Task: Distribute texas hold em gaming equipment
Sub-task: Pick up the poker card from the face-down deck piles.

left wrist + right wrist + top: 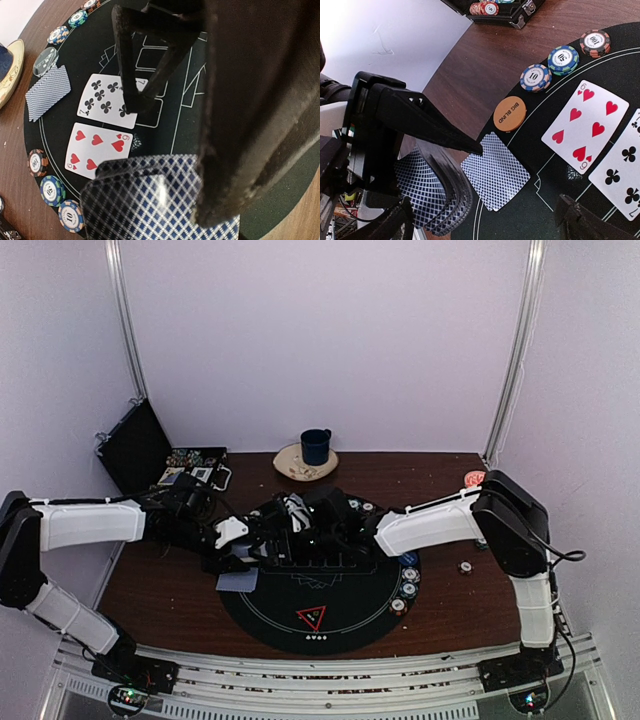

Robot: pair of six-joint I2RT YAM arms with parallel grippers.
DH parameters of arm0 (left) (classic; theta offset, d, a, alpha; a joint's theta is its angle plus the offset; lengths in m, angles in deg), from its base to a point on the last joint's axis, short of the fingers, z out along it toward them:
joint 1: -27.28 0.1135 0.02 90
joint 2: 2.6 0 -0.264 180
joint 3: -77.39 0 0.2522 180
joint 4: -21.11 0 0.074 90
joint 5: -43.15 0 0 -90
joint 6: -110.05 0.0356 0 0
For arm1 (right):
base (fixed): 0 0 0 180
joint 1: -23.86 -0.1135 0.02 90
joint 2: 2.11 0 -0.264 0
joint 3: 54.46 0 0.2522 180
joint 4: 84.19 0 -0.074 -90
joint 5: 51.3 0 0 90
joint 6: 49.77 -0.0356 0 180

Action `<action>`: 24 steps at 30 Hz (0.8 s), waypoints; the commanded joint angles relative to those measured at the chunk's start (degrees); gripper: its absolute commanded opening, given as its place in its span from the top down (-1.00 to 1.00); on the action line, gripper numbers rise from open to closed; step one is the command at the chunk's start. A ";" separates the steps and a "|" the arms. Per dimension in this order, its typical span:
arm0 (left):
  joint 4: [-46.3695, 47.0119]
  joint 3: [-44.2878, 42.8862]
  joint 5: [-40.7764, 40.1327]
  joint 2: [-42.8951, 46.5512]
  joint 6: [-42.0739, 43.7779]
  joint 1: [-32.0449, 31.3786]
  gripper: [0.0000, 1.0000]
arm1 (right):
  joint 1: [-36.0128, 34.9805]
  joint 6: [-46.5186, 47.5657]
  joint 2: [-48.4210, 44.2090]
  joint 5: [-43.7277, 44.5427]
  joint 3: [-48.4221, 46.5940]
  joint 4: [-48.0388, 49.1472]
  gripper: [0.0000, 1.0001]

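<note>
Deck of blue-backed cards (150, 205) fills the lower frame, clamped in the left gripper (192, 217). Above it on the mat (172, 142) lie the six of hearts (97, 150), then the seven of clubs (102, 95), face up; the right gripper (485, 205) gapes wide, empty.

Blue-backed deck (432, 192), face-up heart six (585, 125)

A blue-backed deck (150, 205) fills the foreground; beyond it, the seven of clubs (102, 97) and six of hearts (97, 150) lie face up, side by side, on the black mat (55, 135).
</note>
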 commanded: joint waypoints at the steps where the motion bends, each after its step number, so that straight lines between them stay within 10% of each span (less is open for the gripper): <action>1: 0.32 0.50 3.27 1.33 2.91 -1.56 0.33 | 0.62 -5.13 0.84 -3.15 -0.52 9.44 -0.98; 24: -0.78 0.54 5.02 1.52 4.05 -1.56 0.33 | 3.10 -16.64 3.59 -13.69 3.62 23.07 -0.86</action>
